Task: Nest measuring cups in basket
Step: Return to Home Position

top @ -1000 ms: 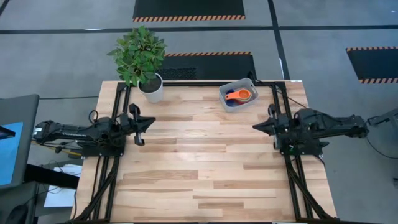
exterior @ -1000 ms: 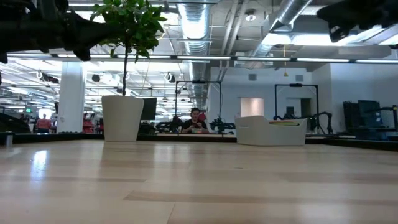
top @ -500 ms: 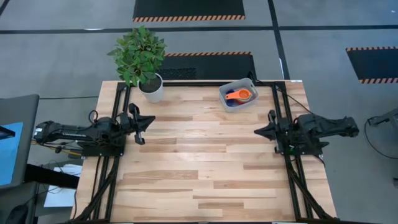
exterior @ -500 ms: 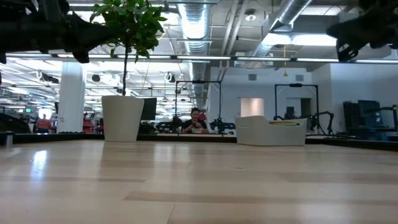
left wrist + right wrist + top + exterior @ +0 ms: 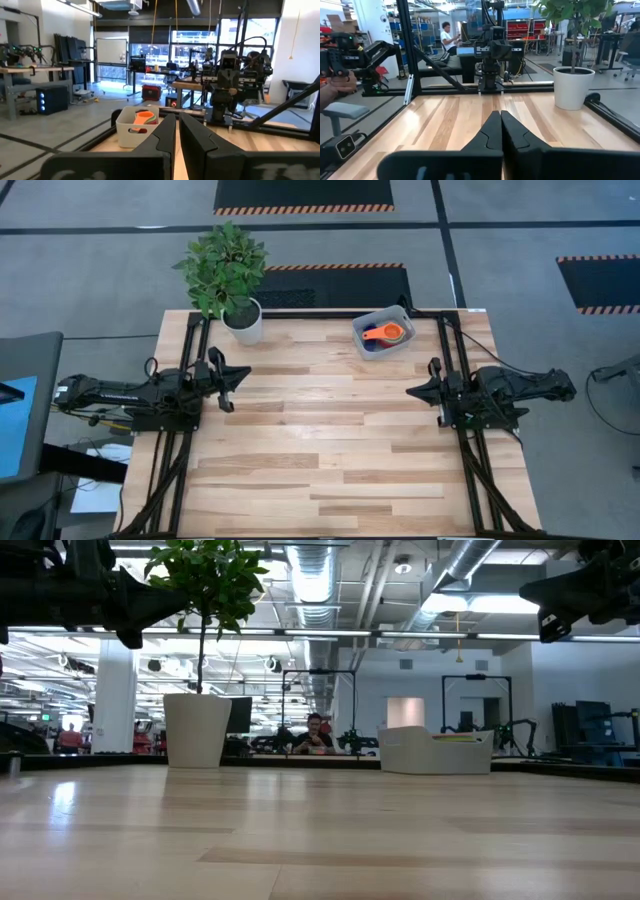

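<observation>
**A:** What stands around, and does anything block the way?

**B:** A pale wooden plank table [image 5: 320, 465]. A white round plant pot [image 5: 245, 323] with a leafy green plant stands at the far left corner. A translucent grey-blue rectangular plastic basket [image 5: 357, 330] sits at the far edge, right of centre. The middle and near half of the boards are open wood.

**A:** And the cups?

**B:** They are stacked inside the basket. The small round orange plastic measuring cup [image 5: 386, 333] is on top, handle toward the left side, with a dark blue cup [image 5: 372, 345] showing beneath (the rest of the stack I cannot make out).

**A:** The pincers?

**B:** The left gripper [image 5: 243, 376] hangs above the left edge, pointing inward. Its fingers are drawn together to a thin slit and hold nothing. The right gripper [image 5: 410, 391] faces it from the right edge, fingers pressed together, also empty. The low view shows both high above the boards. The pot is nearer the left gripper and the basket nearer the right, and neither is touched.
</observation>
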